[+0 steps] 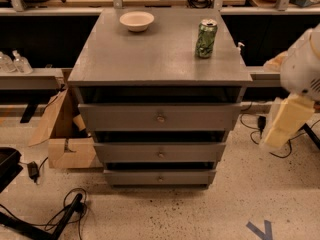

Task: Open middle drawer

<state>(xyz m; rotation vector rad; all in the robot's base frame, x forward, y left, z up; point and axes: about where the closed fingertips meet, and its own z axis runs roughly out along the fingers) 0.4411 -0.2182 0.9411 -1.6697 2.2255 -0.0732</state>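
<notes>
The grey cabinet (160, 54) has three drawers stacked below its top. The middle drawer (125, 152) has a flat grey front with a small round knob (160, 155) and looks shut or nearly shut, with a dark gap above it. The taller top drawer (115, 117) sits above it and the lowest drawer (130, 177) below. My gripper (282, 123), a cream part under the white arm (305, 69), hangs at the cabinet's right side, level with the top and middle drawers and clear of them.
A white bowl (136, 20) and a green can (206, 38) stand on the cabinet top. An open cardboard box (65, 144) sits at the left of the cabinet. Cables (65, 211) lie on the floor at the front left and the right.
</notes>
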